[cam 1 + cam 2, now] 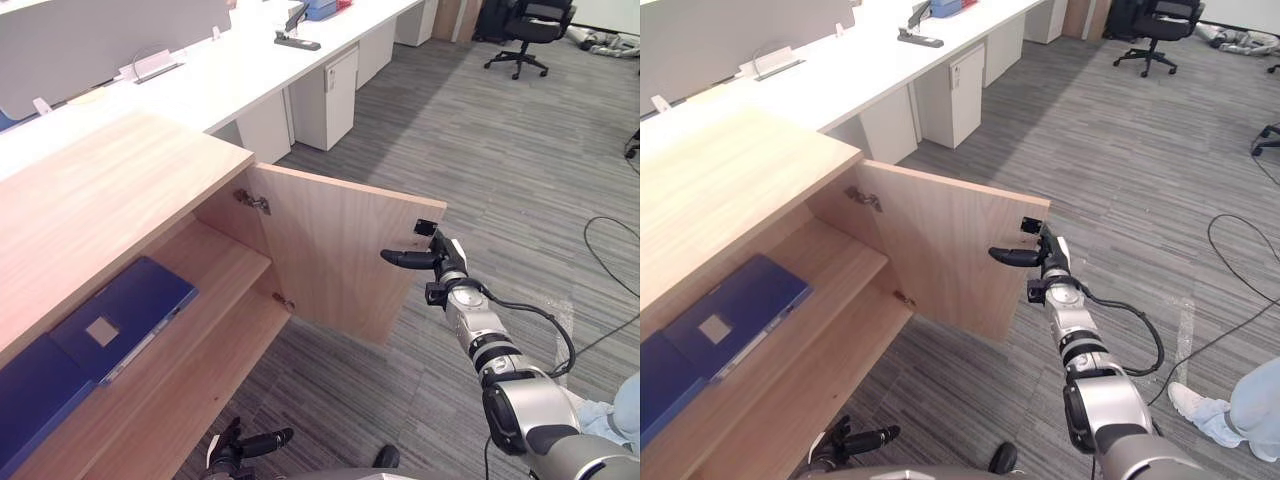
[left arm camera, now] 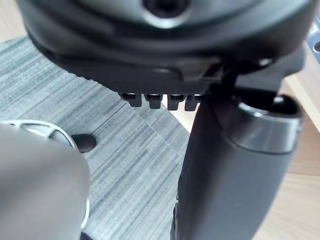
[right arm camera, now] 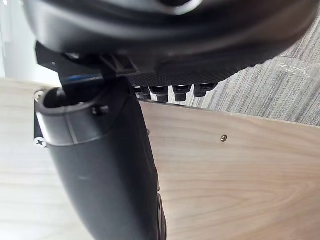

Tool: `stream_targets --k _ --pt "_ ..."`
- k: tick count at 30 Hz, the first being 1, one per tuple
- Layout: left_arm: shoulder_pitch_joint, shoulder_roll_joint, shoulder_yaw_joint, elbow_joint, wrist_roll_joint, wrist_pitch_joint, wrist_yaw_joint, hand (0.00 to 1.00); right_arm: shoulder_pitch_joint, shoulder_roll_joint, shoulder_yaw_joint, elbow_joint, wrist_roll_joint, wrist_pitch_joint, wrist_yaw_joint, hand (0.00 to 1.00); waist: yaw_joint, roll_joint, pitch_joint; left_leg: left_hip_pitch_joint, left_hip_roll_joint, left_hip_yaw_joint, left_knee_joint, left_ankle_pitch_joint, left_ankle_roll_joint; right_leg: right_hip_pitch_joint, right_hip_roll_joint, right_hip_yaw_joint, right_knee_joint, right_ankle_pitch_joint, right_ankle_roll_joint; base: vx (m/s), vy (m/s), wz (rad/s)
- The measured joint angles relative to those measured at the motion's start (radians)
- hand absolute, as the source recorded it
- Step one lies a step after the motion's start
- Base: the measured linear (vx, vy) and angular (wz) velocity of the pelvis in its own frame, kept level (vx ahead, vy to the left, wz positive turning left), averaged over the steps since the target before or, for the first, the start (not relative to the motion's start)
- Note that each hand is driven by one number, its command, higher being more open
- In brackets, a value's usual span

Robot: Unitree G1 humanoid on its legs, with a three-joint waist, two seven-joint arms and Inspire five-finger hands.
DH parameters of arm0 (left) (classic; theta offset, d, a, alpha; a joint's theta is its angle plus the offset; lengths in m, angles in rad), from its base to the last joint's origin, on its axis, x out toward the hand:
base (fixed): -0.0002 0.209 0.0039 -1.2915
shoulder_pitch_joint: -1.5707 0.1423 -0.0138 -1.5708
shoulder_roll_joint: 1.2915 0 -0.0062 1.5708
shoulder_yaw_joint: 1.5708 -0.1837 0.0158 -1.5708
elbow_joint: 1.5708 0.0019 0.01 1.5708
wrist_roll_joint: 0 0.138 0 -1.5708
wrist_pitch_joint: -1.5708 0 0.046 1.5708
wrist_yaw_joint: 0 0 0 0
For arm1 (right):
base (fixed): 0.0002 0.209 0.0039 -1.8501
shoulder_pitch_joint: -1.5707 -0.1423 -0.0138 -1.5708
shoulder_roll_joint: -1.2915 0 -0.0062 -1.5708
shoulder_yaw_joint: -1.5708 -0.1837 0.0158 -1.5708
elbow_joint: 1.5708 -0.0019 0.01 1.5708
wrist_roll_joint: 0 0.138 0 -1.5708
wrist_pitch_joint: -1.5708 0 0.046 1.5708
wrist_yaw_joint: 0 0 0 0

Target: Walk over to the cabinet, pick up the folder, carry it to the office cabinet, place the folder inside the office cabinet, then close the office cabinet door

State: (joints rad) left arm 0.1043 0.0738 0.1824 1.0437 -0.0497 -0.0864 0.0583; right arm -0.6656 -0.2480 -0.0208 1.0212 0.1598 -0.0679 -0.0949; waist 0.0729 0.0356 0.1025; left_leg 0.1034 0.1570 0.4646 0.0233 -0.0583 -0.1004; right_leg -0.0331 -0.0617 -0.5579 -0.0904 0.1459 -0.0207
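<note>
Office; flat right hand [image 1: 441,256] at door [image 1: 330,260]

Long white desk [image 1: 230,70] along far side, grey partition [image 1: 100,40] behind it. Small black object [image 1: 297,42] on desktop. White drawer unit [image 1: 338,95] underneath. Black office chair [image 1: 528,30] far off on grey striped carpet [image 1: 480,150]. Person's leg [image 1: 1252,400] and pale shoe [image 1: 1186,400] at near right.

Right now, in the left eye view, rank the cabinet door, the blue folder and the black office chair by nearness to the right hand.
1. Cabinet door: at the right hand, by its free edge.
2. Blue folder: to the left, lying on the shelf.
3. Black office chair: far back, upper right.
</note>
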Motion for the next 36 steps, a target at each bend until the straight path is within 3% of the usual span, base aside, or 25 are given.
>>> stream_targets --k 6,13,14,16,18,20,23,26,30,36 --pt "0.053 0.017 -0.002 0.001 0.004 0.002 0.000 1.00 -0.008 -0.029 0.099 0.021 0.011 0.005 0.013 1.00 -0.003 -0.006 0.018 -0.004 -0.007 -0.011 -0.003 0.001 0.002 -0.001 -0.008 -0.009 0.000 0.004 0.005 -0.03 0.000 0.05" --pt "0.069 0.039 -0.078 0.001 0.013 -0.001 -0.027 1.00 0.032 -0.200 0.563 -0.022 0.027 0.047 0.164 1.00 -0.026 -0.011 0.022 -0.004 -0.003 -0.010 -0.005 0.002 0.003 0.000 -0.002 -0.006 0.000 0.004 0.006 -0.05 -0.025 -0.02" --pt "0.067 0.044 -0.088 0.001 0.022 -0.002 -0.036 1.00 0.069 -0.242 0.688 -0.085 -0.008 0.059 0.219 1.00 -0.028 -0.012 0.022 -0.003 0.001 -0.008 -0.006 0.002 0.003 -0.001 0.003 -0.003 0.000 0.002 0.003 -0.04 -0.041 -0.04" --pt "0.066 0.047 -0.091 0.001 0.025 -0.002 -0.046 1.00 0.099 -0.285 0.812 -0.172 -0.037 0.065 0.289 1.00 -0.032 -0.013 0.022 -0.003 0.005 -0.005 -0.006 0.001 0.003 -0.002 0.008 0.001 0.000 0.000 0.001 -0.03 -0.037 -0.07" --pt "0.066 0.055 -0.088 0.001 0.041 -0.002 -0.055 1.00 0.126 -0.335 0.969 -0.375 -0.084 0.066 0.419 1.00 -0.042 -0.016 0.020 -0.004 0.015 -0.001 -0.004 0.002 0.002 -0.006 0.018 0.009 0.000 -0.003 -0.003 -0.03 -0.053 -0.09" --pt "0.064 0.060 -0.077 0.001 0.061 -0.007 -0.057 1.00 0.135 -0.349 1.036 -0.519 -0.124 0.060 0.492 1.00 -0.043 -0.027 0.011 -0.018 0.021 0.004 0.001 0.003 0.001 -0.024 0.024 0.019 0.001 -0.003 -0.008 -0.03 -0.055 -0.15" --pt "0.063 0.058 -0.041 0.003 0.083 -0.011 -0.055 1.00 0.141 -0.350 1.075 -0.759 -0.159 0.005 0.577 1.00 -0.043 -0.039 0.004 -0.026 0.025 0.012 0.004 0.006 -0.002 -0.036 0.029 0.029 0.004 0.001 -0.014 -0.04 -0.048 -0.10" --pt "0.068 0.059 -0.017 0.004 0.109 -0.012 -0.046 1.00 0.149 -0.342 1.077 -0.901 -0.157 -0.083 0.586 1.00 -0.032 -0.062 -0.021 -0.033 0.023 0.013 0.011 0.007 -0.002 -0.041 0.026 0.037 0.001 0.006 -0.018 -0.06 -0.003 -0.03" --pt "0.075 0.067 0.006 0.017 0.120 -0.012 -0.038 1.00 0.149 -0.312 1.075 -0.921 -0.167 -0.122 0.584 1.00 -0.023 -0.099 -0.062 -0.046 0.014 0.014 0.017 0.009 0.003 -0.054 0.016 0.045 0.000 0.019 -0.018 -0.09 0.019 -0.02" --pt "0.074 0.055 0.094 0.037 0.101 -0.008 -0.010 1.00 0.176 -0.266 1.104 -0.830 -0.253 -0.130 0.573 1.00 -0.008 -0.110 -0.069 -0.060 0.007 -0.007 0.035 0.001 0.024 -0.050 -0.004 0.037 0.000 0.030 -0.014 -0.12 0.023 0.06"
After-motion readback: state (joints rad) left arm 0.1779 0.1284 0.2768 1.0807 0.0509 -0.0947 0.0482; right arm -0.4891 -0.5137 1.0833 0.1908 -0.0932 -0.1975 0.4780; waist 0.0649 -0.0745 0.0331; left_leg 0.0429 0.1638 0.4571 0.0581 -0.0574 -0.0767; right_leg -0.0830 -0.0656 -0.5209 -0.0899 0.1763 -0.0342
